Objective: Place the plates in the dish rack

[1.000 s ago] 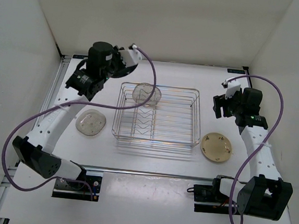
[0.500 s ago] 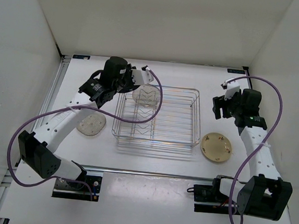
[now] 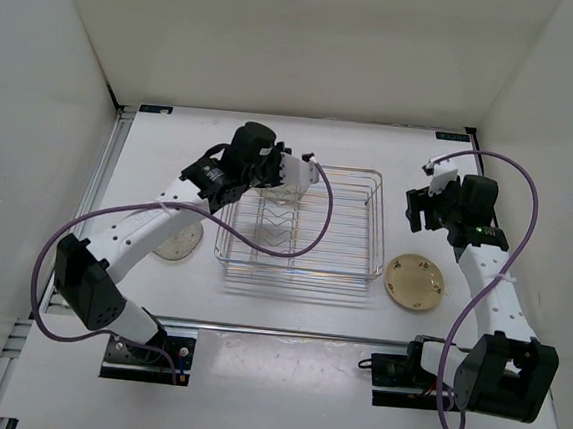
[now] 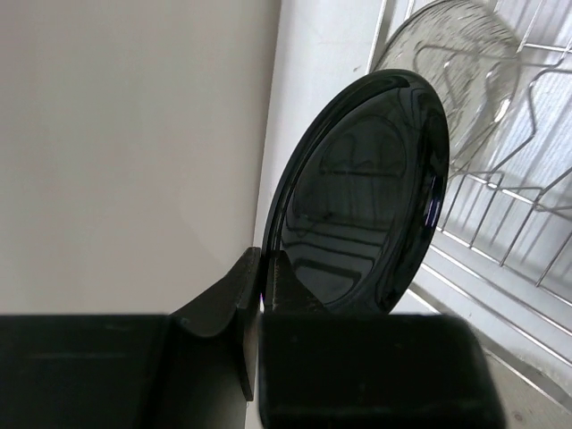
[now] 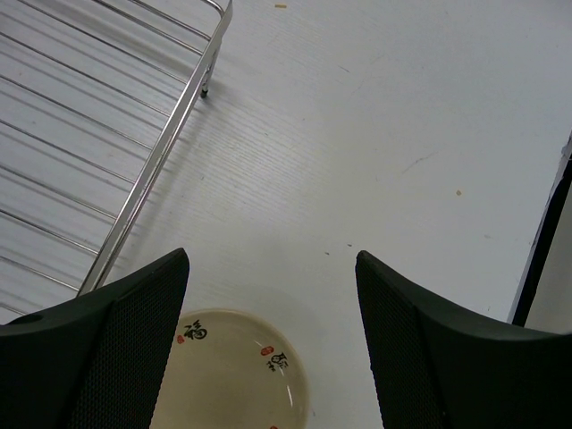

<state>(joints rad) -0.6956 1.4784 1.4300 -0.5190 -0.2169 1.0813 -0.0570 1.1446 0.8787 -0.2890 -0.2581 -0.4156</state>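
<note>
Overhead; 2 wrists apparently share rack (image 3: 345,230).

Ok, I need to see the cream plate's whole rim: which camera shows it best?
Top external: the whole cream plate lies unobstructed, right of the dish rack. The right wrist view shows only part of it, cut by the frame's bottom edge. The left wrist view doesn't show it.

Robotics lab test cell. Plain white panels (image 3: 281,43) stand beyond and either side of left tool (image 3: 292,172) and right tool (image 3: 417,210). White desk (image 3: 281,395) lies beneath them. Purple cables (image 3: 529,226) run along the arms and a metal mounting rail (image 3: 286,331) sits near their bases.
</note>
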